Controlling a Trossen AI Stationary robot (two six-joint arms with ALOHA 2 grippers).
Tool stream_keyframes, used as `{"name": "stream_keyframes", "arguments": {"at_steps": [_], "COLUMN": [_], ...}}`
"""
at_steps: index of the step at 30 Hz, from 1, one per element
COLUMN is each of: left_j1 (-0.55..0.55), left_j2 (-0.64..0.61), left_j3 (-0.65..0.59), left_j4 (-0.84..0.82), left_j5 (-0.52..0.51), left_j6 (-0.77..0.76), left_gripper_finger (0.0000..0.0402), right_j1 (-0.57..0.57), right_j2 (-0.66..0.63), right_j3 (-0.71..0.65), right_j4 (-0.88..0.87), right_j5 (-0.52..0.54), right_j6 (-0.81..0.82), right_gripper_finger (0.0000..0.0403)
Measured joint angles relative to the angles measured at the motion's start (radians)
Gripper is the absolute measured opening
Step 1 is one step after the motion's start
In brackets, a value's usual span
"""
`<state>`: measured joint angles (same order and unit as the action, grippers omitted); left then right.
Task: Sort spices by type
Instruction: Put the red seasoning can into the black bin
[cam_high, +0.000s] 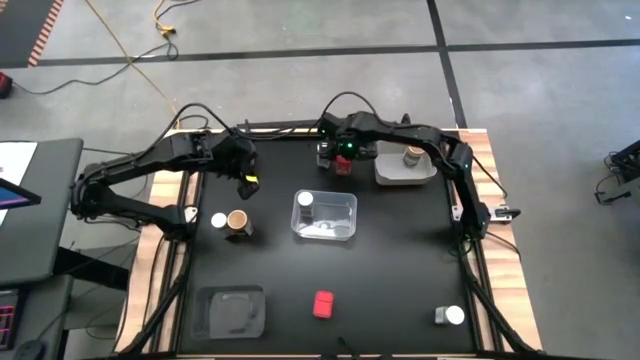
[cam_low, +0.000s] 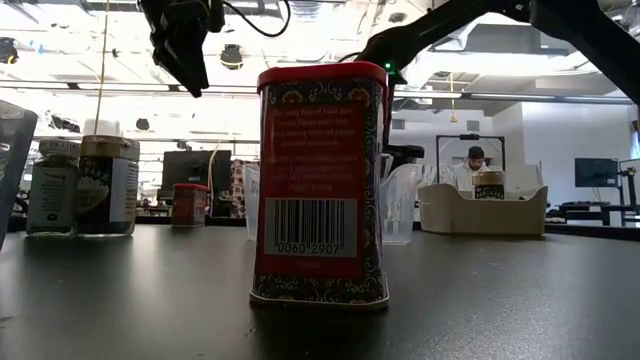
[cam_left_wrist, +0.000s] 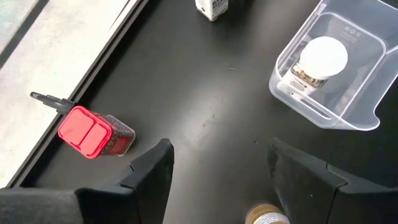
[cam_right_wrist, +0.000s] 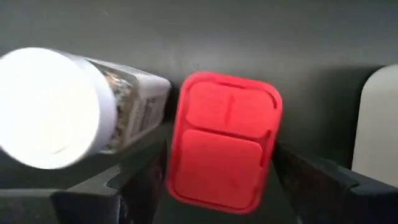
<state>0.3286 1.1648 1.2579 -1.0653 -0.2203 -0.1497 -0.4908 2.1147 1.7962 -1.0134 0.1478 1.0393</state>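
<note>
1. The red box (cam_high: 343, 164) at the back of the table stands upright between the two fingers of the right gripper (cam_high: 341, 160). In the right wrist view its red flip lid (cam_right_wrist: 224, 149) fills the gap between those fingers, which sit on either side of it (whether they actually press on it cannot be told).
2. Just beside that box stands a clear jar with a white round lid (cam_right_wrist: 46, 107).
3. A second red box (cam_high: 322, 304) stands alone near the front edge of the table, close to the low camera, label and barcode facing it.
4. Another white-lidded jar (cam_high: 306, 201) stands inside the clear tray (cam_high: 345, 205) at the middle of the table.
5. A tan-brown jar (cam_high: 412, 156) stands in the grey tray (cam_high: 392, 175) at the back right.
6. On the left side, a white-lidded jar (cam_high: 218, 220) and a brown jar (cam_high: 237, 220) stand side by side.
7. One more white-lidded jar (cam_high: 454, 315) stands at the front right corner.
8. The left gripper (cam_high: 247, 181) hangs above the table behind that left pair, its fingers (cam_left_wrist: 152, 171) apart and holding nothing.
9. A dark tray (cam_high: 232, 310) lies at the front left (its contents cannot be made out).
10. A person shows in the room beyond the table in the low view.
</note>
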Motion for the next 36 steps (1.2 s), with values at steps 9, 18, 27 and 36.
{"name": "stream_keyframes", "arguments": {"at_steps": [9,18,27,36], "left_j1": [0.000,0.000,0.000,0.000], "left_j2": [0.000,0.000,0.000,0.000], "left_j3": [0.000,0.000,0.000,0.000], "left_j4": [0.000,0.002,0.002,0.008], "left_j5": [0.000,0.000,0.002,0.002], "left_j6": [0.000,0.000,-0.062,-0.029], "left_gripper_finger": [0.0242,0.0242,0.0242,0.0242], "right_j1": [-0.008,-0.007,0.044,0.201], "right_j2": [0.001,-0.002,-0.121,-0.376], "right_j3": [0.000,0.000,-0.002,-0.001], "right_j4": [-0.023,-0.027,-0.155,-0.260], "right_j5": [0.007,0.008,0.008,0.031], "right_j6": [-0.087,-0.162,-0.303,-0.404], "right_gripper_finger": [0.0315,0.0235,0.0235,0.0241]}}
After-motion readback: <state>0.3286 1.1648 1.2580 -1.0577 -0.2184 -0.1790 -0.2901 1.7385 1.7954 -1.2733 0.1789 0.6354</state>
